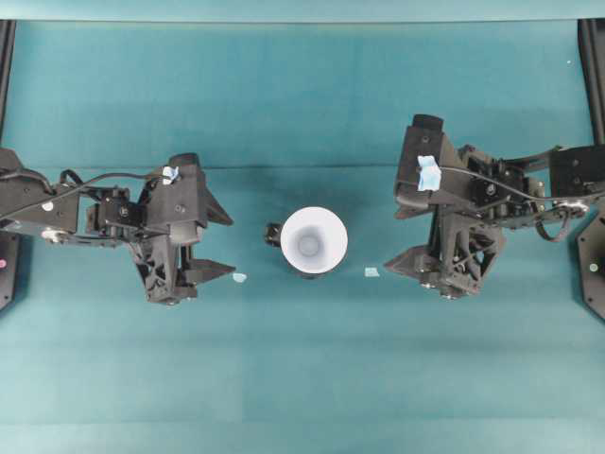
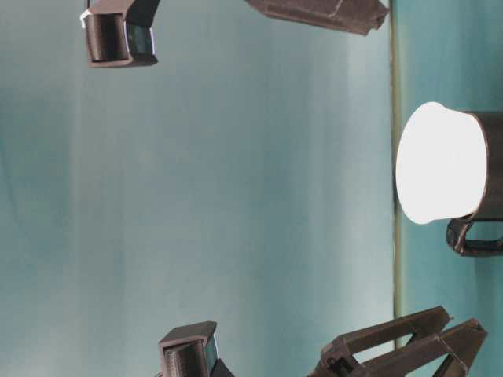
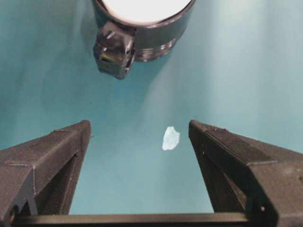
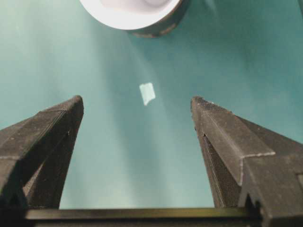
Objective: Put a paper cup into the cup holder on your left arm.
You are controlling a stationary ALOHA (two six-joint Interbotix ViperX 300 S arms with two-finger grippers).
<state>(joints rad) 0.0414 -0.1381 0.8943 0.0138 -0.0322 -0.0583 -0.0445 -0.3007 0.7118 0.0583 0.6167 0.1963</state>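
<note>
the paper cup (image 1: pixel 314 240) sits between both spread pincers, touching neither.

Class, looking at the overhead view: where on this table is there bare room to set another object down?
Bare green cloth spans the near strip below both grippers and the far strip above them. Crowded: the middle, where the paper cup sits in the cup holder between the left gripper and right gripper.
</note>
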